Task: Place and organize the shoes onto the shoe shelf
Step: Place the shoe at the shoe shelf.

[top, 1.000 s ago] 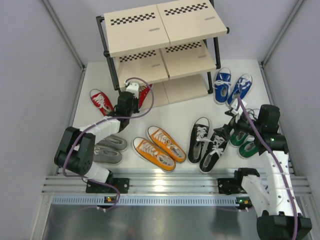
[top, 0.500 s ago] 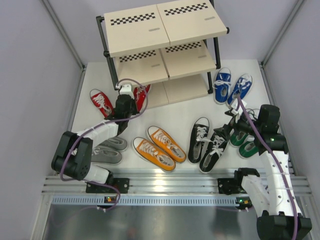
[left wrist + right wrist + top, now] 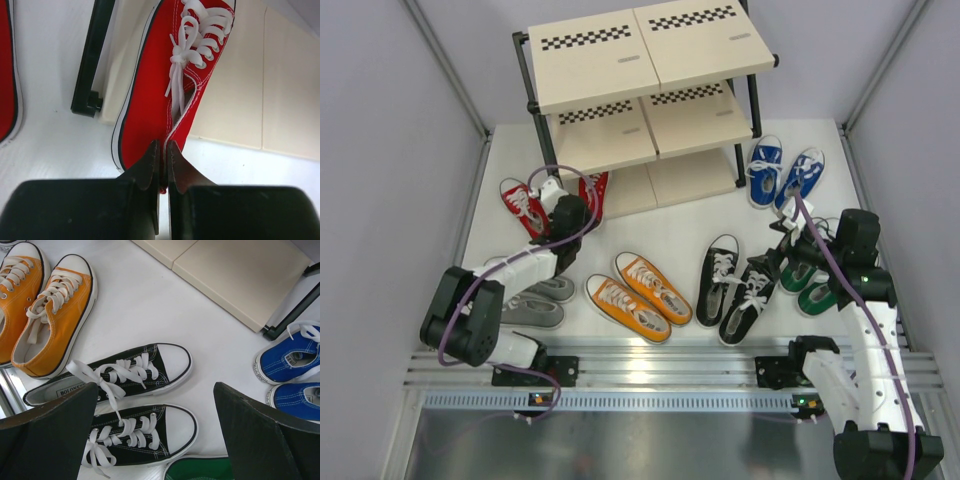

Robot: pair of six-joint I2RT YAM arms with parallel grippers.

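Left hand point(image 3: 161, 150) now tight on red shoe point(image 3: 150, 90) heel, farther left

Red shoe point(image 3: 150, 100): matt woven canvas, soft white cloth laces point(image 3: 197, 37), smooth rubbery sole rim. Shelf point(image 3: 620, 70): smooth matt beige boards, black semi-gloss frame point(image 3: 92, 55).

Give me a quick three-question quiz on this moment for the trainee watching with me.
1. True or false: the left hand is shut on a red canvas sneaker.
2. Which colour pair lies directly under the open right hand? A grey, B black, C red.
3. Fill in: the top board of the black-framed three-tier shoe shelf holds ___ shoes.
Key: 1 true; 2 B, the black canvas sneakers; 3 no.
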